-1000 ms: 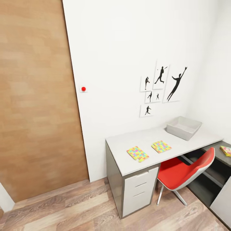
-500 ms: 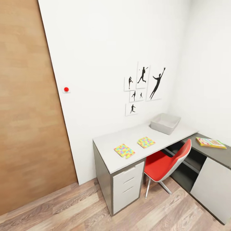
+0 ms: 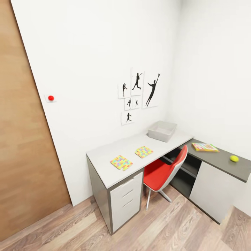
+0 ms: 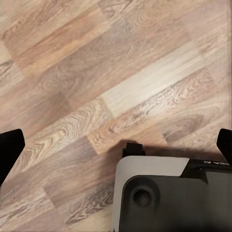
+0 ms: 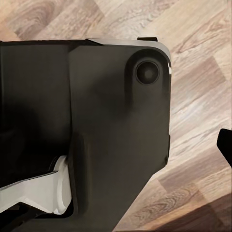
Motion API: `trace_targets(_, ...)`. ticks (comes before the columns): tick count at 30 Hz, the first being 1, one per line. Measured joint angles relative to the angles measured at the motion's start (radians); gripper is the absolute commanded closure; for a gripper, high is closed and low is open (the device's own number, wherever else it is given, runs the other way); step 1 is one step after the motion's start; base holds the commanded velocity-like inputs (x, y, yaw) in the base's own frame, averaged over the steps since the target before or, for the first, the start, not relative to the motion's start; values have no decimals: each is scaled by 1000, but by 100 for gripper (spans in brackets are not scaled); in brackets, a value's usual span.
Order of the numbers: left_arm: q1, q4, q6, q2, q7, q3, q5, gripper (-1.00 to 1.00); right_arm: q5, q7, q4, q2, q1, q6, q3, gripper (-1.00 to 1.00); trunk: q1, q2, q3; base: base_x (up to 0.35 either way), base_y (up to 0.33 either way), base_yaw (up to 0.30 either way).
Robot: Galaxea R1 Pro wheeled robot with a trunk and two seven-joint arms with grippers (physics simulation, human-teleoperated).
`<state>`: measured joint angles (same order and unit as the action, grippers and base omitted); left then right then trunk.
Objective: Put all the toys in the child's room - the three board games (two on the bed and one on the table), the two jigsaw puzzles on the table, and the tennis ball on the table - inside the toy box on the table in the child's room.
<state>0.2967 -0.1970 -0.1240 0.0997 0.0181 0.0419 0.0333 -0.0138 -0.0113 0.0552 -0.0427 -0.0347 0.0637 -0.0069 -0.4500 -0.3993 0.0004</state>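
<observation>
In the head view an L-shaped table (image 3: 103, 158) stands in the room's corner. Two colourful jigsaw puzzles (image 3: 121, 162) (image 3: 144, 151) lie flat on its light top. Farther back on that top, by the wall, sits the grey toy box (image 3: 162, 130), open. On the dark wing of the table lie a board game (image 3: 204, 147) and a yellow-green tennis ball (image 3: 234, 158). My left gripper (image 4: 116, 150) hangs open over the wooden floor, a black fingertip at each side. The right gripper (image 5: 116, 150) also looks open, above the robot's dark base. The bed is out of view.
A red chair (image 3: 164, 172) is pushed under the table between the drawer unit (image 3: 126, 200) and the dark wing. A wooden door (image 3: 21, 157) takes up the left side. Bare wooden floor (image 3: 167, 226) lies in front of the table.
The head view has swung to the right, so the door and table slid left in the picture. The tennis ball on the table's dark wing has come into sight.
</observation>
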Motion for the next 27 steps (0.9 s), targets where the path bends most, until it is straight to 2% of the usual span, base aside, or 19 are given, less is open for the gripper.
trace_targets(8,0,0,0,0,0,0,0,-100,0,0,0,0,0,0,0,-100,0,0,0,-71,0,-288)
trace_targets(27,0,0,0,-1,0,0,-1,-100,0,0,0,0,0,0,-1,-100,0,0,0,-4,0,-288)
